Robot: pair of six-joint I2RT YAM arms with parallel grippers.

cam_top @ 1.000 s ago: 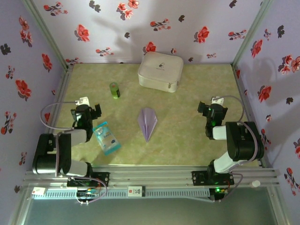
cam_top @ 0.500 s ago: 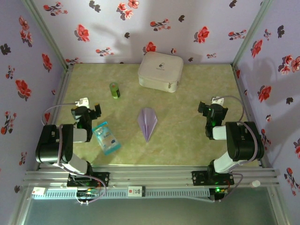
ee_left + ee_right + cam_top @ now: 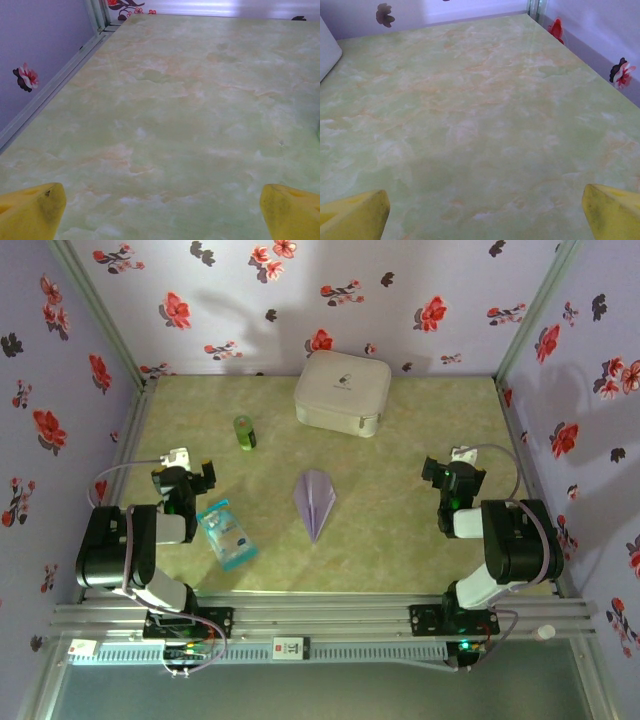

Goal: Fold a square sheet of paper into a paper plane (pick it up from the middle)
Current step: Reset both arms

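Observation:
The square sheet of paper lies folded as the paper plane [image 3: 315,502], a narrow pale lavender dart with a centre crease, its tip pointing at the near edge in the middle of the table. My left gripper [image 3: 183,473] rests low at the left, well apart from the plane, and stands open. Its yellow fingertips [image 3: 35,210] frame bare tabletop in the left wrist view, left gripper [image 3: 162,212] holding nothing. My right gripper [image 3: 455,473] rests at the right, also far from the plane and open. Nothing sits between the right gripper [image 3: 485,212] and its yellow fingertips [image 3: 612,212].
A white case [image 3: 342,392] stands at the back centre, its corner at the left edge of the right wrist view [image 3: 326,47]. A small green cylinder [image 3: 245,432] lies back left. A blue-and-white plastic packet [image 3: 226,533] lies beside the left arm. Floral walls enclose three sides.
The left arm's rear links drew in a little toward its gripper, then stopped. Both grippers, the right arm and the paper plane have stayed where they were.

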